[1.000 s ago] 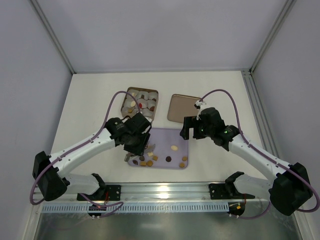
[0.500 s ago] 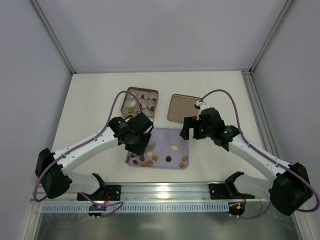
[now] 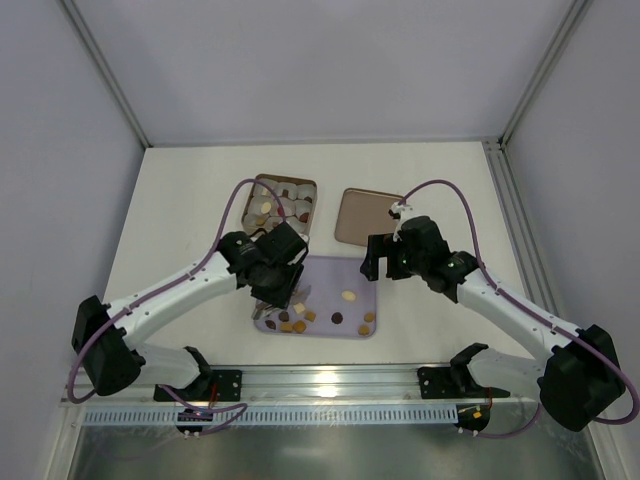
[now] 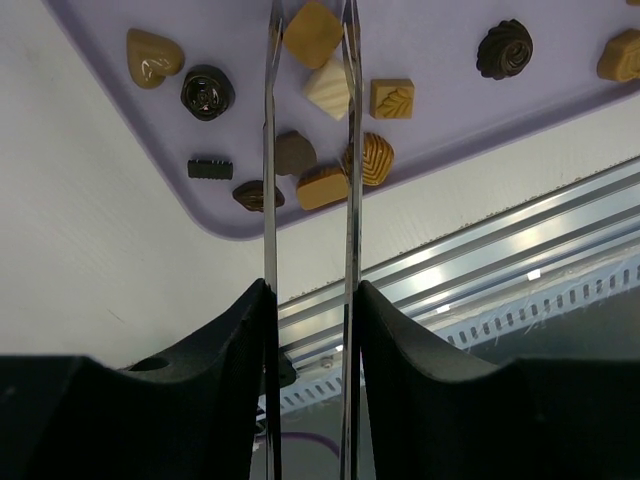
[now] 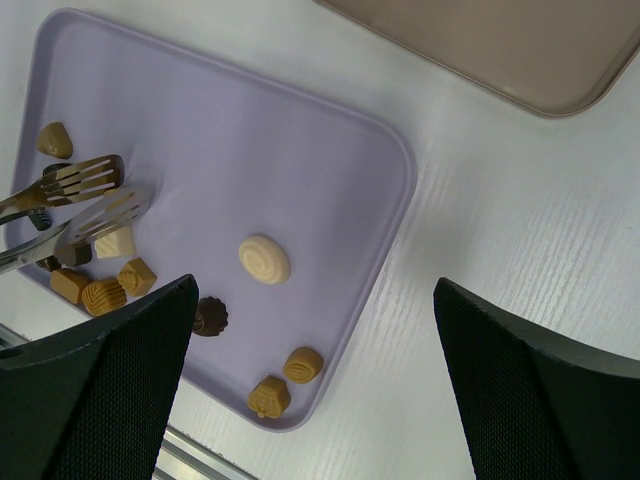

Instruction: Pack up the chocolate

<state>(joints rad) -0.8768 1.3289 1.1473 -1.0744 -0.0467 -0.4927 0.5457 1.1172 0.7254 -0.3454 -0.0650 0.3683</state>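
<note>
Showing from above only: brown square metal tin (image 3: 283,203) of pale cups, beyond the lilac plastic tray (image 3: 325,275).
Right wrist only: forked tips of the thin steel tongs (image 5: 88,195) beside a cream square piece (image 5: 113,242).
Chocolate: small dark, caramel and cream pieces (image 4: 392,98) on the tray, mostly near-left.
Left claw (image 4: 310,295): partly closed, pinching the tongs' arms.
Right claw (image 5: 315,290): spread wide, empty.

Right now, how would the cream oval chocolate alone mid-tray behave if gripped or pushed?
The cream oval chocolate looks smooth and domed, so it may slip out of the metal tongs. Low and small, it probably slides rather than tips on the lilac tray.
</note>
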